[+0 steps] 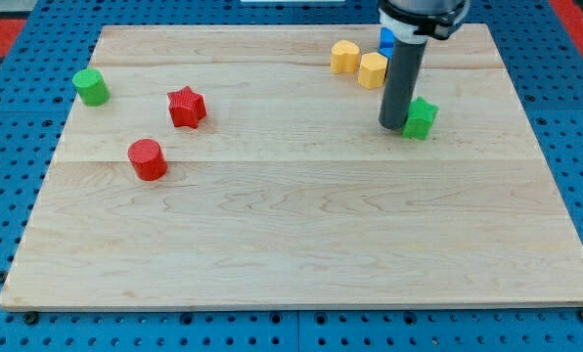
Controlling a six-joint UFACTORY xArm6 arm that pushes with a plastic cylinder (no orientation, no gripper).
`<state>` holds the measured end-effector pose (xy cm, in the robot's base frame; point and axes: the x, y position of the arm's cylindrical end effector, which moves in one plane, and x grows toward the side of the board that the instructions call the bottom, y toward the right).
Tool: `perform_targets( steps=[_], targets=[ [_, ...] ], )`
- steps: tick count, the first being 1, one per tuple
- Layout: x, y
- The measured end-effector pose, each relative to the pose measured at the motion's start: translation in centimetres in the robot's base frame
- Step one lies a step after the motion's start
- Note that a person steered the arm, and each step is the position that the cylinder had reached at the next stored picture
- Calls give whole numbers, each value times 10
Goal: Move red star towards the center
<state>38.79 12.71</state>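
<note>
Barely begun: the red star (pixel 186 107) sits near the board's (pixel 291 244) left edge; my tip (pixel 392 126), jawless, seemingly touches the green block (pixel 421 118) far right.

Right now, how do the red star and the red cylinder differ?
The red star has pointed lobes; the red cylinder is round with a flat top. The star lies nearer the view's top and slightly right; the cylinder sits below-left of it, apart. Both are red, on the board's left half, far from my tip beside the green star.
</note>
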Motion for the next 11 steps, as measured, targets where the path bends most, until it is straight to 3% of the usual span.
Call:
perform_targets(
  steps=[1,2,4,5,7,8,10,11],
  targets=[
    [-26,-37],
    [-50,-2],
    [1,9],
    [-3,-64],
    [8,-278],
    [7,-333],
    [-41,-317],
    [-43,-252]
  ],
)
